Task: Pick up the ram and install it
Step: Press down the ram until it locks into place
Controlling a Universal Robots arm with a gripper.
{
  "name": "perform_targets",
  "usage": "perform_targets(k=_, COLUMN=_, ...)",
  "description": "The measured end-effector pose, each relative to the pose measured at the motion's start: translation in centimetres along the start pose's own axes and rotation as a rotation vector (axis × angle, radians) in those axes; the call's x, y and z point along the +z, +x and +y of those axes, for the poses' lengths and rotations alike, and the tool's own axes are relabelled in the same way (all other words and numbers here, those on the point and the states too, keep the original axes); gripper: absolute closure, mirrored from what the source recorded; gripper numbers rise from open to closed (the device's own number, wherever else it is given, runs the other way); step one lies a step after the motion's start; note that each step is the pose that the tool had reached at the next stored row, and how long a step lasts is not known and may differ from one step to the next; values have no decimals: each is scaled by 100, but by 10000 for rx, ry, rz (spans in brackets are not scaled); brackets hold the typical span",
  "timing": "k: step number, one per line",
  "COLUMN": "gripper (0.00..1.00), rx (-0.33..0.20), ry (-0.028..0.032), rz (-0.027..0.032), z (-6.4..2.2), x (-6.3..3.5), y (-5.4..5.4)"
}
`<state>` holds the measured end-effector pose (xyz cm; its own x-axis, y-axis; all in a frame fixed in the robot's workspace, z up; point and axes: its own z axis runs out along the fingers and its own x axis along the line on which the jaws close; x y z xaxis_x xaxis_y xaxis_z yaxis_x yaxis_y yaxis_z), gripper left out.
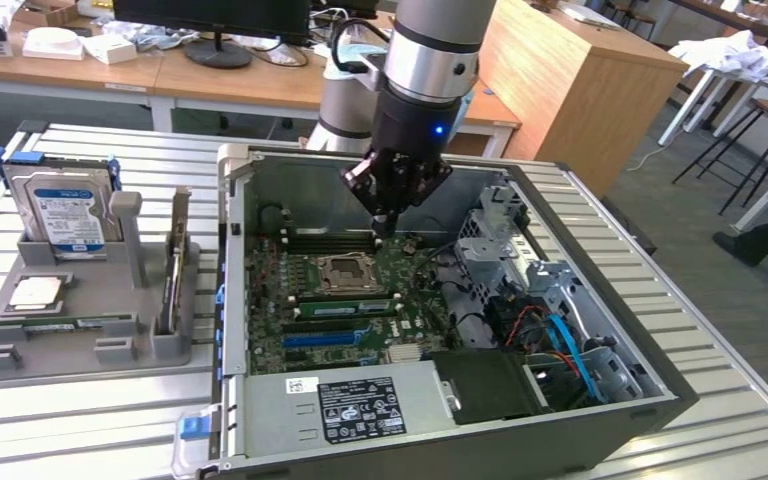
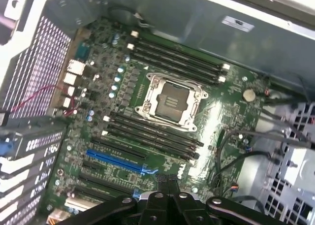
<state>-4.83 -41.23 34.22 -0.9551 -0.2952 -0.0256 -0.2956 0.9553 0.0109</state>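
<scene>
closest to the wrist camera, the gripper (image 2: 167, 181) has its two dark fingers pressed together with nothing between them. it hangs over the green motherboard (image 2: 123, 112), above the blue expansion slot (image 2: 118, 161) and the black memory slots (image 2: 152, 136) beside the metal processor socket (image 2: 170, 103).

from the exterior view the gripper (image 1: 384, 232) points straight down inside the open computer case (image 1: 598, 330), its tip well above the board near the socket (image 1: 344, 268) and touching nothing that can be seen.

the ram (image 1: 175, 262) is well apart from it, outside the case on the exterior view's left. it appears to stand on its long edge in a slot of the grey holder (image 1: 117, 350). its long axis runs from left to right across the front part of the holder, toward the case wall, and mostly its thin top edge shows. its chips cannot be made out.

on the same holder, the hard drive (image 1: 67, 215) stands upright behind the ram. the square silver processor chip (image 1: 35, 292) lies flat in front of the drive.

holder and case both rest on the slatted metal table (image 1: 77, 440).
</scene>
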Motion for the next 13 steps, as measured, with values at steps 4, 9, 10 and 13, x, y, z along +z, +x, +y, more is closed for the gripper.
perform_targets(k=4, gripper=90, rx=621, ry=16, rz=-6, z=0, x=1, y=1)
perform_targets(k=9, gripper=90, rx=1404, ry=36, rz=-16, z=0, x=4, y=1)
perform_targets(k=10, gripper=90, rx=1552, ry=40, rz=-17, z=0, x=4, y=2)
perform_targets(k=13, gripper=90, rx=1960, ry=50, rz=-22, z=1, x=6, y=3)
